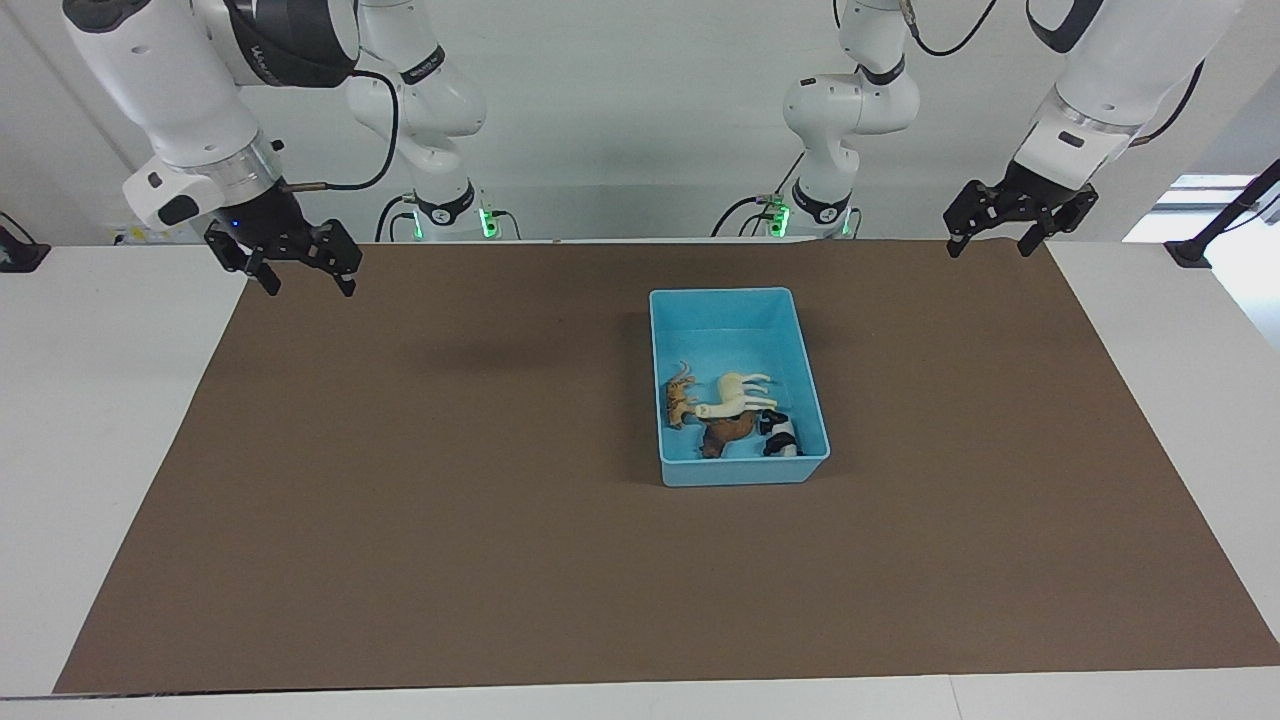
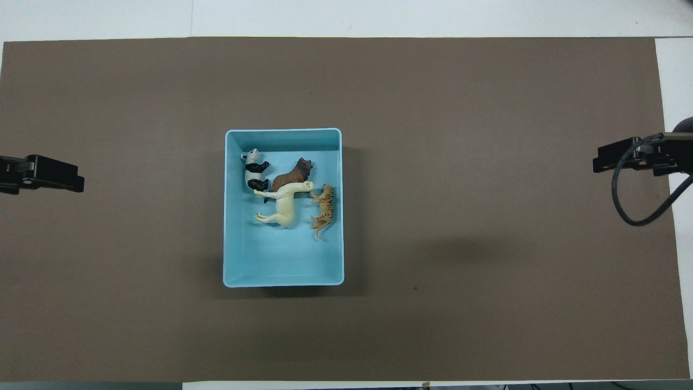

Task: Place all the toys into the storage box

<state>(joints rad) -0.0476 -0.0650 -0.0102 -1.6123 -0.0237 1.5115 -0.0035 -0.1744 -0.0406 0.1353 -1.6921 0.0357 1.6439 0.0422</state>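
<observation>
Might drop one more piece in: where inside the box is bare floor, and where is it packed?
The storage box has bare floor in the half nearer the robots. Crowded in the farther half: panda, lion, horse, tiger.

Storage box (image 2: 283,265) on brown mat (image 2: 460,162), mid-mat, holds horse (image 2: 284,206), tiger (image 2: 324,210), lion (image 2: 292,174), panda (image 2: 252,169). Left gripper (image 2: 51,174) and right gripper (image 2: 622,155) over the mat's end edges.
</observation>
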